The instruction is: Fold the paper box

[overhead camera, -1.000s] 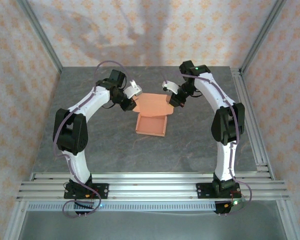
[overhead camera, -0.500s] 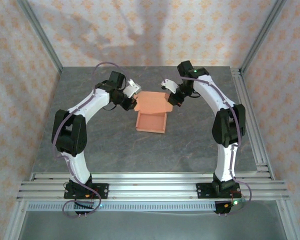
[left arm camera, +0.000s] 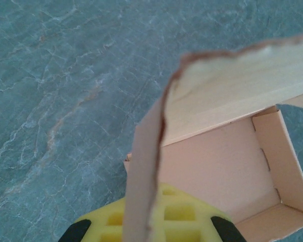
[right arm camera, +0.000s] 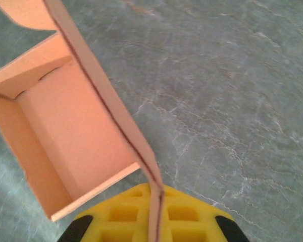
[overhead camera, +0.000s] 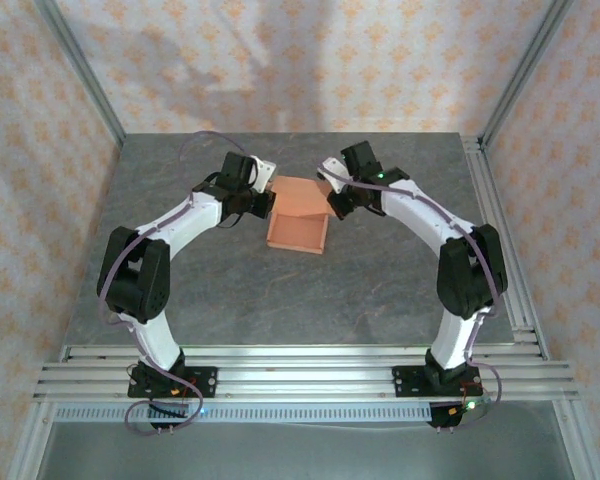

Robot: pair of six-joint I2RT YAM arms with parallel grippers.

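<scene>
Top external view: the paper box (overhead camera: 298, 232) sits on the desk (overhead camera: 220, 290) just above mid-frame. Its tray is open upward and its lid panel (overhead camera: 302, 190) is raised along the upper edge. The left pincer (overhead camera: 264, 194) stands at the box's upper left corner and the right pincer (overhead camera: 330, 196) at its upper right.

Left wrist view: the left pincer (left arm camera: 144, 224) is clamped on a thin edge of the box (left arm camera: 217, 171) that rises from the bottom of the frame.

Right wrist view: the right pincer (right arm camera: 155, 214) is likewise closed on a card edge running toward the upper left, with the tray (right arm camera: 76, 136) at left.

Risks, as judged:
- The tray appears unrestrained, so uneven pull from the two arms could skew it or drag it across the desk.
- The card is thin, so an excessive swing could crease the lid off its score line or tear it at the grip.
- Either edge could slip out of its pincer, which would let the lid spring back.
</scene>
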